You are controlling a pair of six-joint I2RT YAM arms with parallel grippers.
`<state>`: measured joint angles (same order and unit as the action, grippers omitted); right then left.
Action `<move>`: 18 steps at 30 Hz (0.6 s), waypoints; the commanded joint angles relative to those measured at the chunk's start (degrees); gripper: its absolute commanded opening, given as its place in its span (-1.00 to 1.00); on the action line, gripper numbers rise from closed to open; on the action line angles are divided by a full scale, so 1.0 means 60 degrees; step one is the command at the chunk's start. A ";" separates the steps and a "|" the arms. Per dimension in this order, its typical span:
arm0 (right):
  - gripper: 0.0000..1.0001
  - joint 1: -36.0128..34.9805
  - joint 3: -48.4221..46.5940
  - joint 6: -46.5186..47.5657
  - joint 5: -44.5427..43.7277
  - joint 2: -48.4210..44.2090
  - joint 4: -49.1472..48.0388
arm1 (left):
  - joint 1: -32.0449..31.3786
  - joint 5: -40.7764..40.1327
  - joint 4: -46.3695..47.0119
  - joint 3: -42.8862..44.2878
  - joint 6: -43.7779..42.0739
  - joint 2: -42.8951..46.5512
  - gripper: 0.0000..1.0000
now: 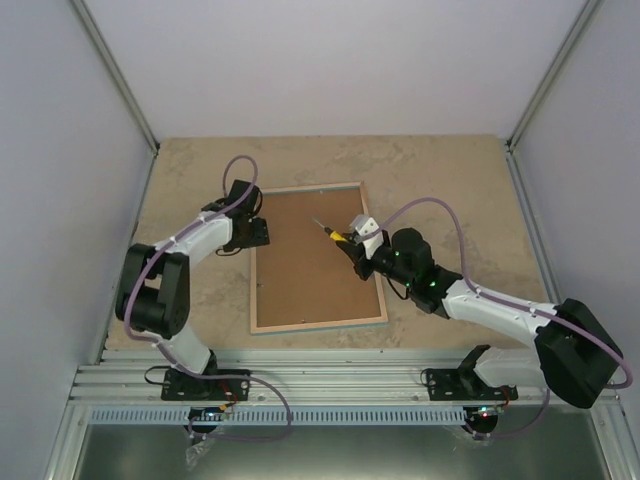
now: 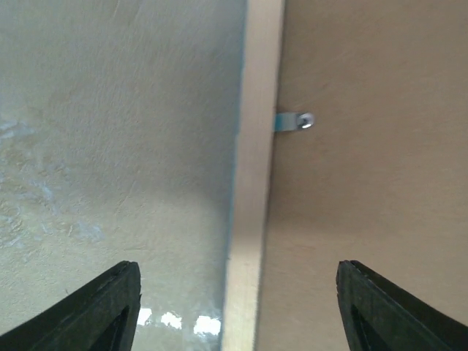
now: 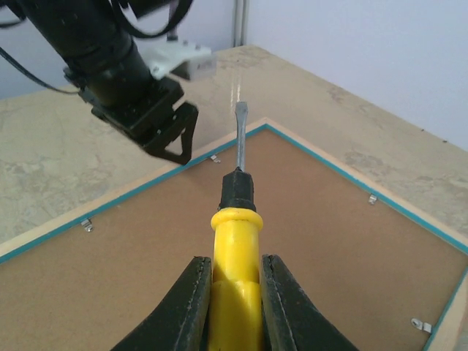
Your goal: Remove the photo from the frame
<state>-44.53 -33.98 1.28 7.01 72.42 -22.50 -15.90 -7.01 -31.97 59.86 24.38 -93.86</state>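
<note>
The frame (image 1: 315,260) lies face down on the table, its brown fibreboard back up inside a pale wooden rail with a turquoise edge. The photo is hidden under that panel. My left gripper (image 1: 252,232) hovers open over the frame's left rail (image 2: 252,183). Its two fingertips (image 2: 110,307) stand wide apart, one over the table and one over the panel, holding nothing. My right gripper (image 3: 235,292) is shut on a yellow-handled screwdriver (image 3: 235,241). The blade points across the panel toward the far rail, close to the left gripper (image 3: 157,131).
Small metal clips hold the panel along the rail: one just ahead of the left gripper (image 2: 296,121), others on the far and right sides (image 3: 88,225) (image 3: 373,199) (image 3: 418,324). White walls enclose the beige table (image 1: 440,170) on three sides.
</note>
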 commanded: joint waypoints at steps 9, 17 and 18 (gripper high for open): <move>-0.99 -0.0353 0.0028 0.0282 -0.0843 -0.0303 -0.0443 | 0.0308 0.1029 -0.0472 0.0516 -0.1145 -0.1191 -0.01; -0.99 -0.0465 -0.0035 0.0384 -0.0962 -0.0279 -0.0351 | 0.0306 0.1953 -0.0331 0.0524 -0.1049 -0.1429 -0.59; -0.99 -0.0459 -0.0035 0.0391 -0.0962 -0.0279 -0.0351 | 0.0306 0.2115 -0.0280 0.0547 -0.1004 -0.1402 -0.65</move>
<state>-46.94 -33.93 2.55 2.44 71.18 -23.18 -14.04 0.21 -34.35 61.80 18.20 -101.36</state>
